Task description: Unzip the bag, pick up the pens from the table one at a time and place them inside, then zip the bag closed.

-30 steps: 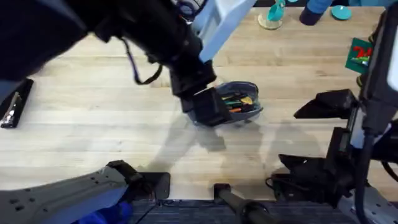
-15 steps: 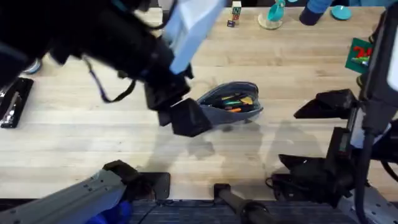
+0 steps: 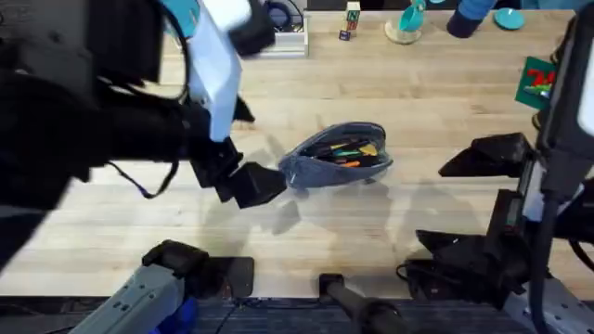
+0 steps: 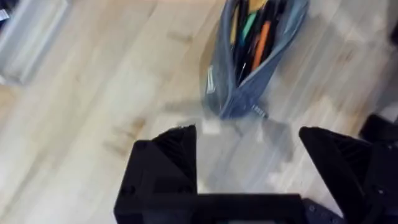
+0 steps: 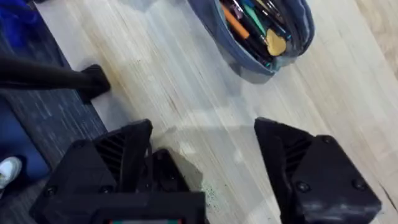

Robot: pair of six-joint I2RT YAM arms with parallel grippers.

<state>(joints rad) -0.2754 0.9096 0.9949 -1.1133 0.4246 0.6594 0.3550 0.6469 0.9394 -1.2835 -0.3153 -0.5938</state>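
The grey-blue bag (image 3: 336,156) lies unzipped mid-table, its mouth gaping. Inside it are pens (image 3: 351,148), orange, green and dark ones. My left gripper (image 3: 252,184) hovers just left of the bag's near end, apart from it. In the left wrist view the bag (image 4: 255,62) and its pens (image 4: 260,43) lie ahead of my left gripper (image 4: 249,155), which is open and empty. My right gripper (image 3: 434,204) stands open to the right of the bag. The right wrist view has the bag (image 5: 264,53) beyond my open right gripper (image 5: 205,155).
Along the table's far edge stand a white box with cables (image 3: 283,23), a small block (image 3: 351,20), a teal object (image 3: 408,20) and blue items (image 3: 506,17). A green card (image 3: 538,82) lies at the right edge. Bare wood (image 3: 418,102) surrounds the bag.
My left arm has pulled back leftward from the bag's left end, leaving a gap between gripper and bag. The bag stays open in place. The right arm has not moved.
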